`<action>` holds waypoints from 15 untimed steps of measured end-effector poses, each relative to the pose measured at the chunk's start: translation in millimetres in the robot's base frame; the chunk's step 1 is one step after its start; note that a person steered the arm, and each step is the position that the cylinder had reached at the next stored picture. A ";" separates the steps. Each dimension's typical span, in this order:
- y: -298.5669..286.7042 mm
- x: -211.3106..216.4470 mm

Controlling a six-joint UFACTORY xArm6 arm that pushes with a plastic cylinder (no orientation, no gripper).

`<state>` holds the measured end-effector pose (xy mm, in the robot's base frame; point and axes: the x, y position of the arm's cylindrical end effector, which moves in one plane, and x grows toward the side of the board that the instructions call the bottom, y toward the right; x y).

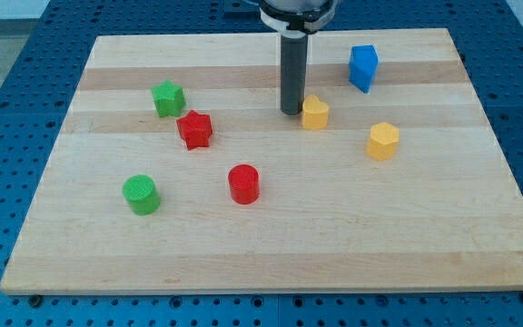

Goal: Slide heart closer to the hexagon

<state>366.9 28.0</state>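
A yellow heart block lies on the wooden board right of centre, toward the view's top. A yellow hexagon block lies below and to the right of it, a short gap apart. My tip rests on the board just left of the yellow heart, touching or nearly touching its left side. The dark rod rises straight up from there to the view's top edge.
A blue block stands above and right of the heart. A green star and a red star lie at the left. A red cylinder and a green cylinder lie lower. The board sits on a blue perforated table.
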 end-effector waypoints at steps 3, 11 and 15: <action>39.5 -0.7; 74.9 26.4; 106.4 22.3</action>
<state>389.3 134.3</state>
